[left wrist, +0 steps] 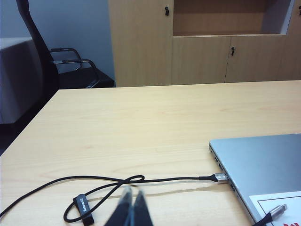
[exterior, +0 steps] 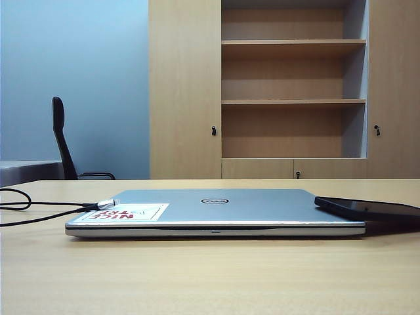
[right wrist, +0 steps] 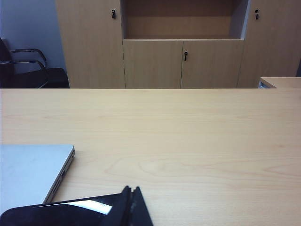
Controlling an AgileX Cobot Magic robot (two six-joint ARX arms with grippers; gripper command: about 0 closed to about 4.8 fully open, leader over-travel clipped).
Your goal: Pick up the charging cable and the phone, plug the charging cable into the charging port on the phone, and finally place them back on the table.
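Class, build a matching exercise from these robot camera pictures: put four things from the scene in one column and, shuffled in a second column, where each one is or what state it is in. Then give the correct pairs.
Column one:
1. phone
2. charging cable
3. laptop
4. left gripper

Column two:
A. shut, above the table near the looped cord
B. closed, lying flat on the table, with a sticker on its lid
C. resting partly on the laptop's right edge
D. black cord looped on the table, one end plugged into the laptop's side

Pairs: 1-C, 2-D, 3-B, 4-A
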